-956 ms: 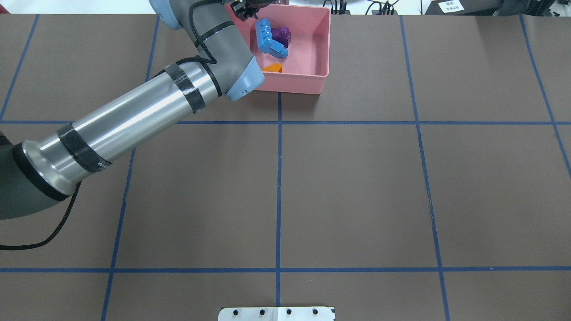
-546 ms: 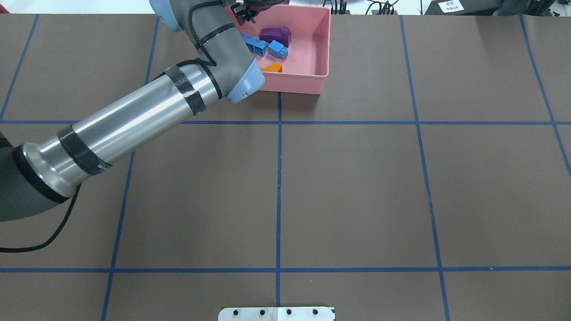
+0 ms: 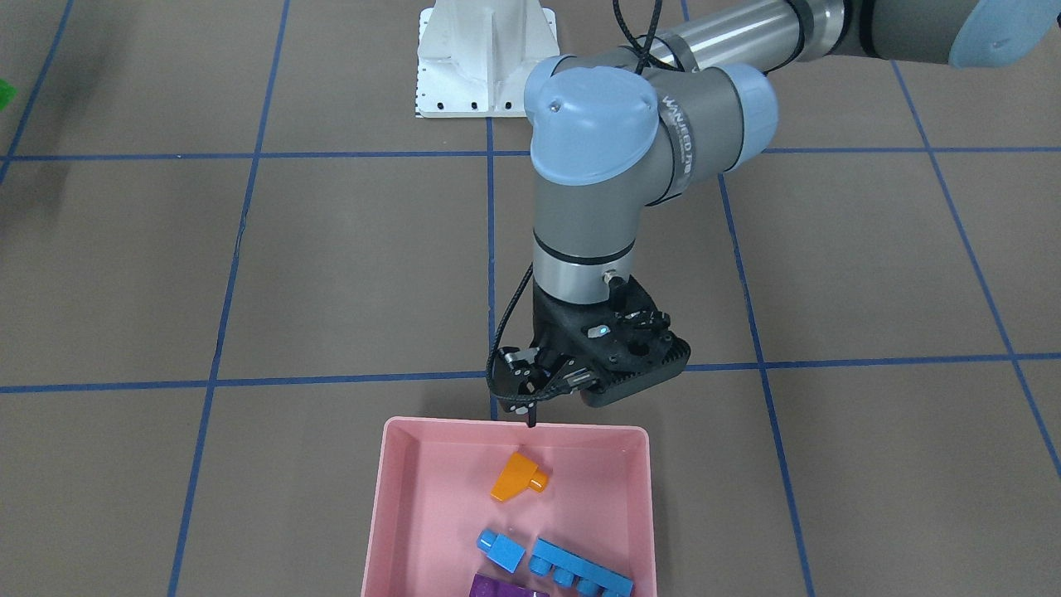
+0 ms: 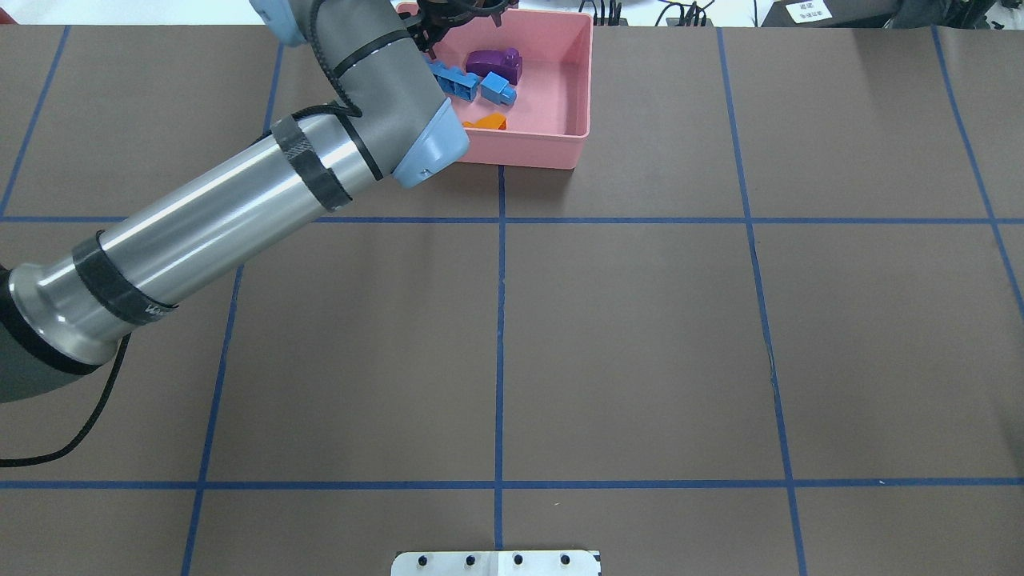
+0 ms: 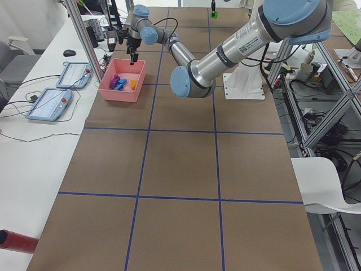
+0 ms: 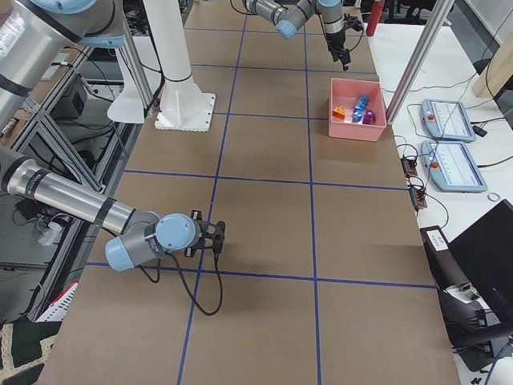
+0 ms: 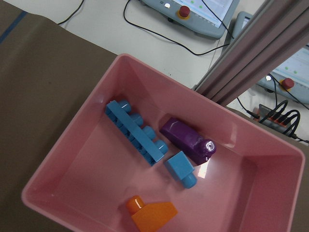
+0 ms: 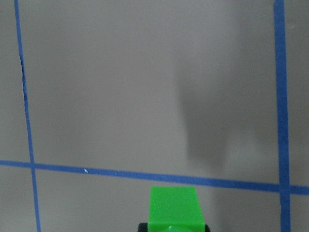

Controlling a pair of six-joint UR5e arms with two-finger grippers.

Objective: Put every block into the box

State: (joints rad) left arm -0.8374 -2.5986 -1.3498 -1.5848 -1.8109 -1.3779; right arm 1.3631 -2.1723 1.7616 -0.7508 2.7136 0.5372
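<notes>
So the long blue bar (image 7: 136,131) just dropped flat into the box (image 7: 67,140) at the table's far edge (that's four in now), and the left end effector (image 3: 535,396) is open, empty, backing off. Only the green brick (image 8: 174,208) is left, pinched in the right end effector (image 6: 215,237).

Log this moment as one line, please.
left gripper: open, at robot-side rim of box | box: four blocks inside | right gripper: holds green block, away from box

Long blue bar (image 4: 454,80) toppled flat inside box (image 4: 544,152); left arm (image 4: 240,192) pulled back.
</notes>
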